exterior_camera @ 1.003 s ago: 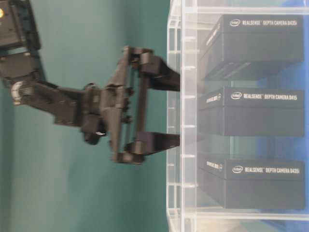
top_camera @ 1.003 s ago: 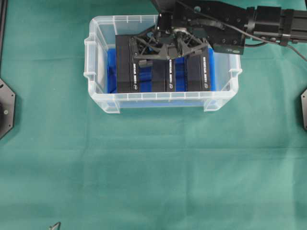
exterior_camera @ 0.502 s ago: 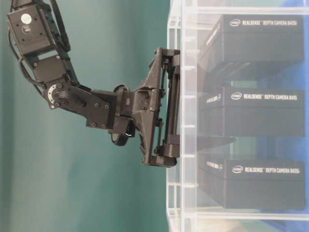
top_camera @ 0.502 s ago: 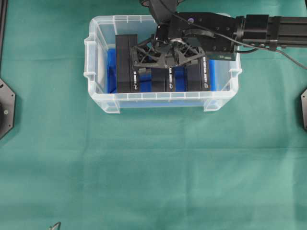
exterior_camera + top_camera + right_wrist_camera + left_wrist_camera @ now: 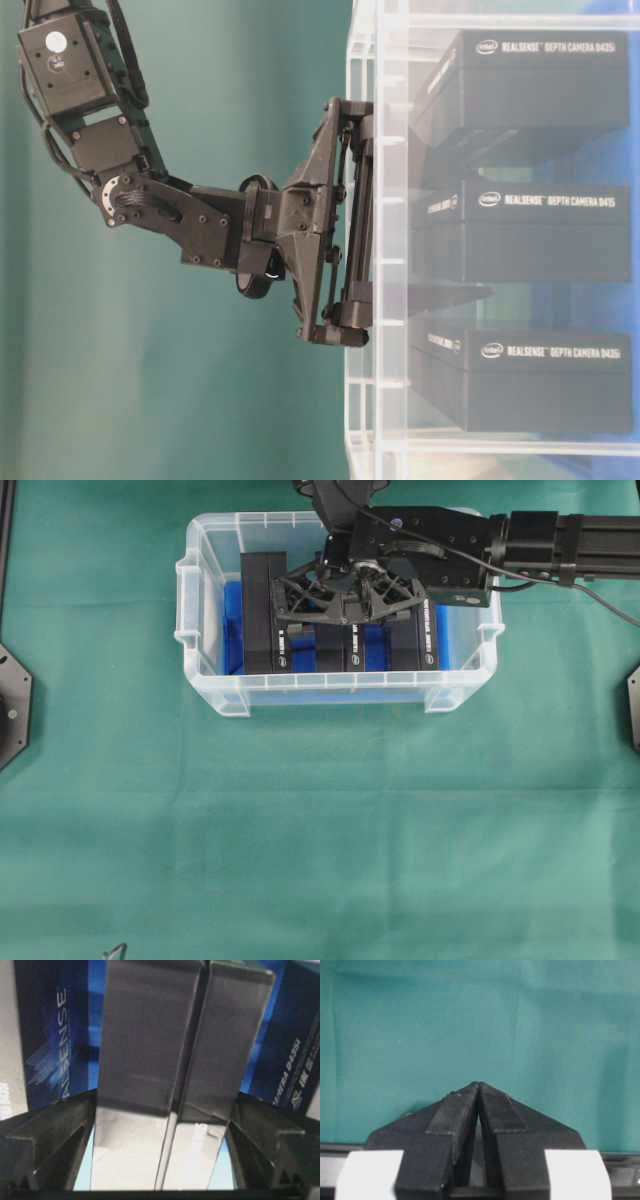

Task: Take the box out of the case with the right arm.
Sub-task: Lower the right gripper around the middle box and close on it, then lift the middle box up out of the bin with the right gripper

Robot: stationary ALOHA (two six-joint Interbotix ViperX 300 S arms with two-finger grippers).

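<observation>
Green cloth covers the whole surface (image 5: 320, 830), and the case (image 5: 200, 610) stands near its far edge. Inside, on a blue sheet (image 5: 232, 620), three black boxes stand on edge, side by side with gaps between them, so jaws can go down on both sides of one.

From the right side the right arm (image 5: 560, 542) reaches over the case, and its gripper (image 5: 342, 598) points down among the boxes. I think it aims at the middle box (image 5: 165, 1050). In the wrist view this box sits between the two jaws, which stand wide on either side of it. I see small gaps at both sides, so I judge the box is not yet pinched. It rests in the case, not lifted.

The left gripper (image 5: 478, 1091) is far from this work. Its jaws are pressed together above bare cloth, because the task asks only for the right arm.

Next the jaws must close on the box before any lift, otherwise it may slip or tip against a neighbour
</observation>
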